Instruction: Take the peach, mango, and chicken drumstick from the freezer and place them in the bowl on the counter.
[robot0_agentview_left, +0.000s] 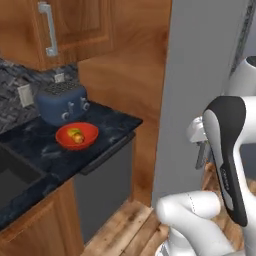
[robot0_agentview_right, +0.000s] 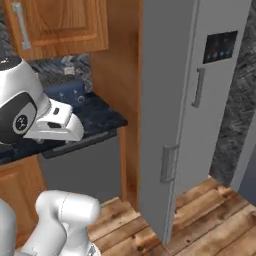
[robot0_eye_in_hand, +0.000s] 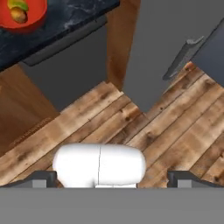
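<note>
On the dark marbled counter, just in front of the blue toaster, the shallow red-orange bowl is seen. Two small fruits are held inside it: the orange-yellow peach and, touching it on the far side, the green-yellow mango, whose long axis is judged to run roughly left to right, though it is too small to be sure. To the right, the freezer's long grey door stands ajar over the wooden floor. The gripper is pointed down at the floor, its dark fingertips spread wide with nothing between them.
</note>
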